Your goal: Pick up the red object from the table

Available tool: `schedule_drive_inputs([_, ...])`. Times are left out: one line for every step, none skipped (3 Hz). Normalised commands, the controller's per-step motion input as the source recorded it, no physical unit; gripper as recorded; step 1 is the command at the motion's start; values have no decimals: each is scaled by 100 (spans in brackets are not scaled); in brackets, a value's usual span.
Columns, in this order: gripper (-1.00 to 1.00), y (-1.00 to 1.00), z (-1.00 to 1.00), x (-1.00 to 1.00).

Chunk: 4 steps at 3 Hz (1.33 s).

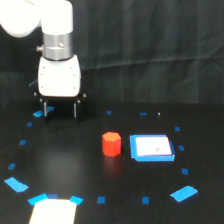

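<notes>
The red object (111, 144) is a small red-orange faceted block standing on the black table (65, 160) near the middle of the ring of blue tape pieces. My gripper (61, 111) hangs from the white arm at the exterior view's upper left, well behind and to the left of the block. Its two dark fingers (46, 109) point down, stand apart and hold nothing. The gripper is not touching the block.
A flat white pad with a blue border (152, 148) lies just to the right of the block. Blue tape pieces (183, 193) ring the work area. A pale patch (52, 211) sits at the bottom left edge. A black curtain hangs behind.
</notes>
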Motion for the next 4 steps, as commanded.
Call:
schedule_drive_inputs([90, -64, 0, 100])
schedule_drive_inputs([100, -81, 29, 100])
schedule_drive_inputs([100, -75, -28, 95])
schedule_drive_inputs([100, -77, -22, 20])
